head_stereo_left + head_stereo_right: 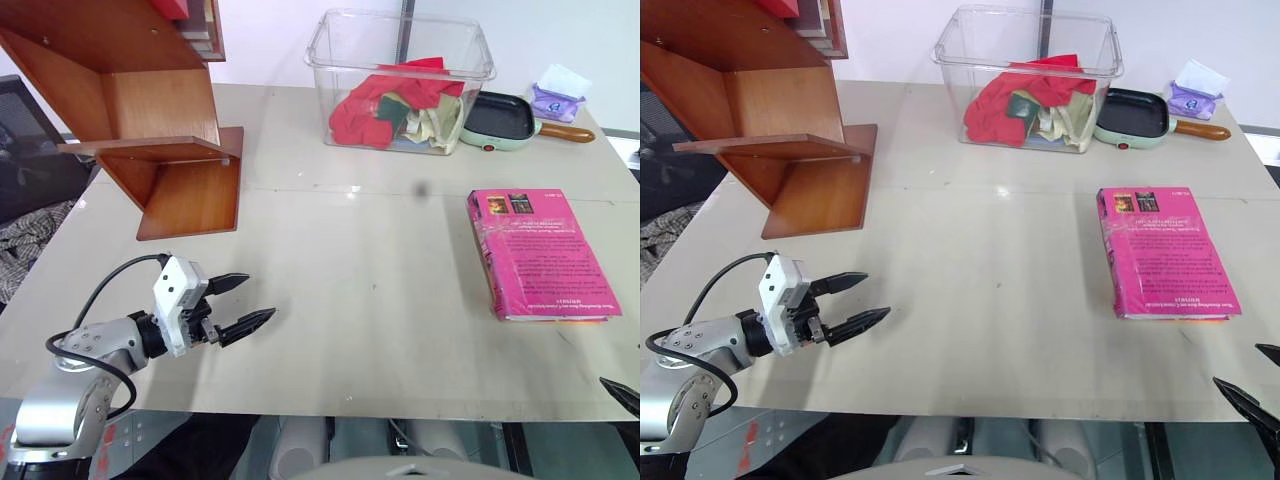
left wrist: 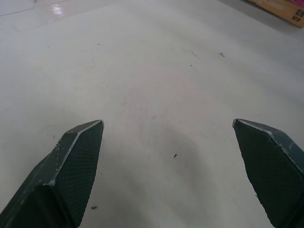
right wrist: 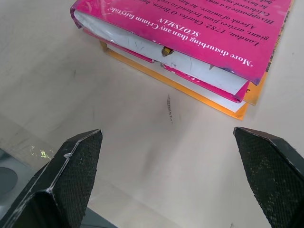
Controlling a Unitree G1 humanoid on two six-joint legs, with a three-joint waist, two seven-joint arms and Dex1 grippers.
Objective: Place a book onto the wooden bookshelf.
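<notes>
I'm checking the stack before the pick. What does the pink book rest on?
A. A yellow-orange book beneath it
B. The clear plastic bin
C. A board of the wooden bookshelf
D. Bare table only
A: in the right wrist view the pink book lies on a yellow-orange book, whose edge sticks out under it on the table.

Glossy pink paper book (image 1: 541, 250), polished wooden bookshelf (image 1: 150, 110), smooth table (image 1: 360, 300).

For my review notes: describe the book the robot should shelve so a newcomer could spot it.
On the pale table, look right of the wooden bookshelf, in front of the clear bin. The book lies flat there, bright magenta, stacked on an orange book.
</notes>
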